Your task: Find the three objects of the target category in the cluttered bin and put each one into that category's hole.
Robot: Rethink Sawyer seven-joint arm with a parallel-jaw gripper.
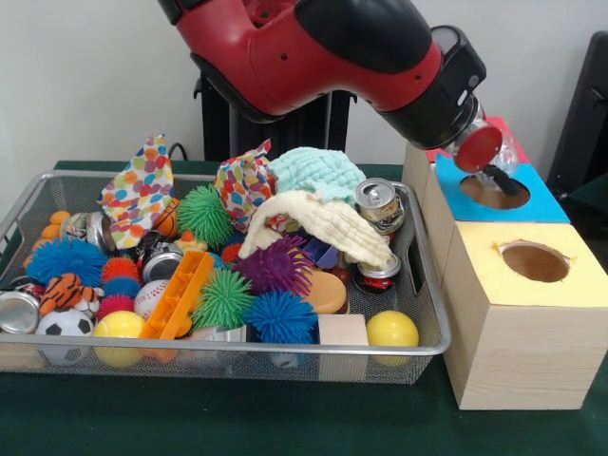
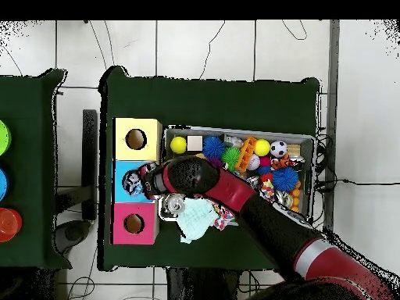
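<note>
My gripper [image 1: 502,179] hangs right over the round hole of the blue-topped box [image 1: 541,201], its dark tip reaching into the opening. From overhead my gripper [image 2: 134,183] covers the blue box's [image 2: 121,173] hole, and something silvery shows there; whether it holds anything is unclear. The wire bin [image 1: 285,350] is full of clutter. An upright silver can [image 1: 380,204] stands at its right side, with another can [image 1: 380,271] below it. A third can [image 1: 17,310] lies at the left end.
A yellow-topped box [image 1: 570,285] with a hole stands nearest the camera and a red-topped box [image 1: 502,126] farthest. Spiky balls, a yellow ball [image 1: 391,330], a soccer ball [image 1: 64,326], cloths [image 1: 313,217] and an orange toy [image 1: 179,294] crowd the bin [image 2: 312,156].
</note>
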